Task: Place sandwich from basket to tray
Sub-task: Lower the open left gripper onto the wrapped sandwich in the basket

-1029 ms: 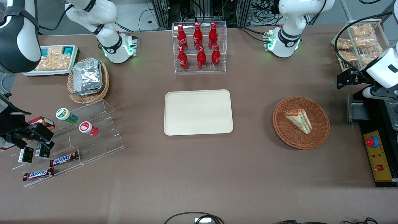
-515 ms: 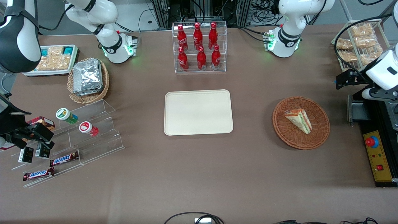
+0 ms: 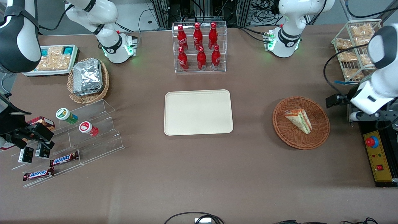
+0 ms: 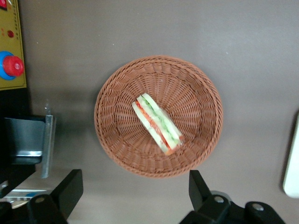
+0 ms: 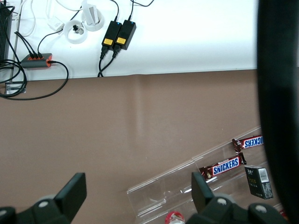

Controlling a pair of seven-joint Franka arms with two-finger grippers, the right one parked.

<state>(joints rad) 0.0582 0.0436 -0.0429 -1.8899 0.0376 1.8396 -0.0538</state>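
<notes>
The working arm leans in from its end of the table, with its white forearm angled down toward the basket (image 3: 301, 122). The gripper (image 4: 135, 196) hangs above the table just beside the basket, pointing straight down, and holds nothing. Its two black fingers (image 4: 70, 186) stand wide apart, with bare brown tabletop between them.

The sandwich (image 3: 299, 120) lies on its side inside the basket, roughly in the middle of the weave, with its green and red filling layers visible in the left wrist view (image 4: 157, 123). Nothing touches it.

The tray (image 3: 198, 112) sits flat at the centre of the table, well apart from the basket and toward the parked arm's end from it. A rack of red bottles (image 3: 199, 46) stands farther from the front camera than the tray.
</notes>
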